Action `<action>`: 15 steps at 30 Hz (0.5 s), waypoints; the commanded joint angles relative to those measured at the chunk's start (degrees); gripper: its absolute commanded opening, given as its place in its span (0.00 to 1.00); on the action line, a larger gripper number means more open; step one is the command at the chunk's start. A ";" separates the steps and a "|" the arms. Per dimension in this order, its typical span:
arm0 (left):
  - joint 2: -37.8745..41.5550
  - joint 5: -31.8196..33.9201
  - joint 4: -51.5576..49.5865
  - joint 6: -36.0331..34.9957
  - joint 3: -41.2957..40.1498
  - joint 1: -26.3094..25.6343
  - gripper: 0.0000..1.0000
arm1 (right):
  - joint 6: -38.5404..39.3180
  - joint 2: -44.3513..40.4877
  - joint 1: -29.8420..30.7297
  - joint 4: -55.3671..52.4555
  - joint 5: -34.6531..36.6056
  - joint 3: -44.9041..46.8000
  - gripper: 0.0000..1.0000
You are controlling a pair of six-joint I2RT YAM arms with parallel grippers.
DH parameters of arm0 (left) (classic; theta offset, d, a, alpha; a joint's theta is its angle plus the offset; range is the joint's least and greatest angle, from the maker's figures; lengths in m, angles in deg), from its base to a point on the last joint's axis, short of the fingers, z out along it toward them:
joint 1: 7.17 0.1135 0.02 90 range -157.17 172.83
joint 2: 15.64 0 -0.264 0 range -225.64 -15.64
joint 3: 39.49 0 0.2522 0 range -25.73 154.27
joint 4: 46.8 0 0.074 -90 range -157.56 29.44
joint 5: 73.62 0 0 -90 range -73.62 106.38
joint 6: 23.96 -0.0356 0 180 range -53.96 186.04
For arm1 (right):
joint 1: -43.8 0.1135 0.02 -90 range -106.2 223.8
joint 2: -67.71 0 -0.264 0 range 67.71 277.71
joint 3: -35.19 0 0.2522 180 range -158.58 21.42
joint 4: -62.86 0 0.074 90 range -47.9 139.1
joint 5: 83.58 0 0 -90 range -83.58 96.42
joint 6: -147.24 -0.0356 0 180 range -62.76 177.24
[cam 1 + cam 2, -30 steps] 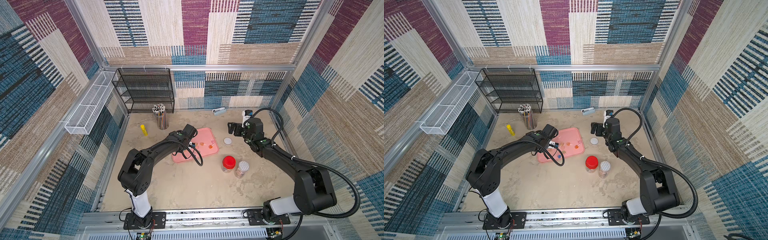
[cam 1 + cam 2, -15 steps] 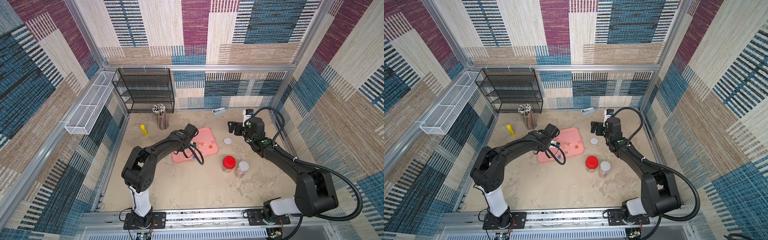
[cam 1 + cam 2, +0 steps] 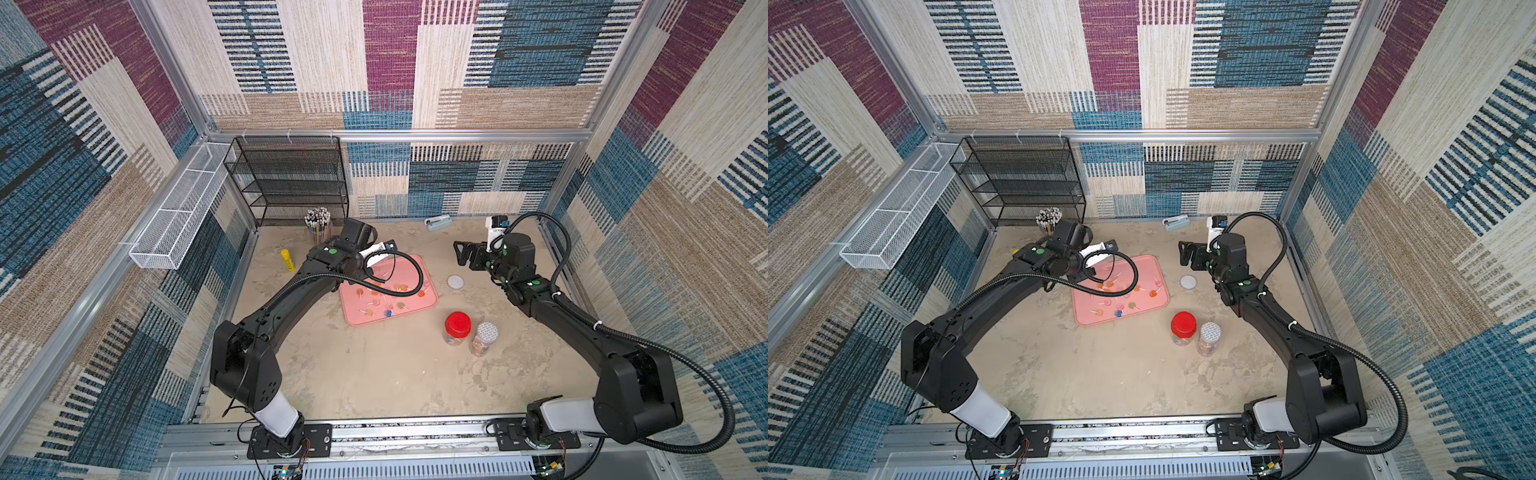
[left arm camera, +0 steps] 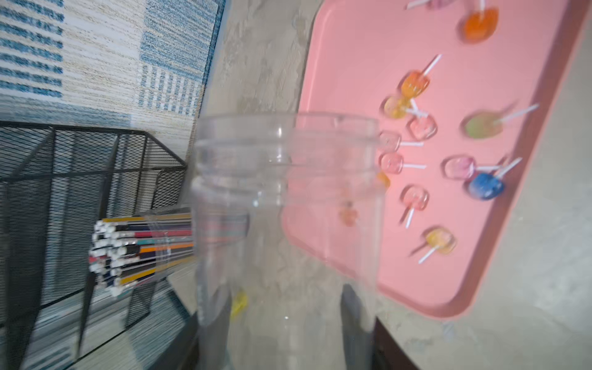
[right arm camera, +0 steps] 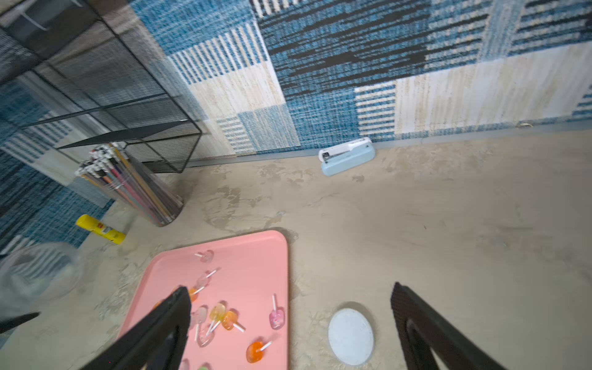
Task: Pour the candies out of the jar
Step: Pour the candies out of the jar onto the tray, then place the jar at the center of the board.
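Both top views look steeply down from high above the pink tray (image 3: 424,303) — the wrist cameras sit close; all four share it.

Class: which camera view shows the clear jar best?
The left wrist view: the clear jar fills the frame's middle, open mouth and walls visible, though blurred. The right wrist view catches a blurred bit at its edge. In both top views the left arm hides it.
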 commanded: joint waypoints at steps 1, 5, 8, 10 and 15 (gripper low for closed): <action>1.02 -19.37 7.12 14.34 -0.68 1.95 0.00 | 2.19 -1.75 0.08 2.73 -10.63 -0.54 1.00; 1.95 -30.40 19.24 23.23 -6.07 2.53 0.00 | 2.79 -4.38 0.07 5.84 -23.06 1.08 1.00; 1.85 -36.22 29.76 30.36 -11.15 2.51 0.00 | 1.72 -6.20 0.00 8.86 -32.42 2.74 1.00; 1.68 -38.87 36.18 34.76 -13.92 2.52 0.00 | 1.12 -6.42 0.16 9.79 -37.74 2.98 1.00; 0.64 -44.49 39.58 37.22 -15.58 1.99 0.00 | 0.49 -4.35 0.25 8.63 -42.07 1.72 1.00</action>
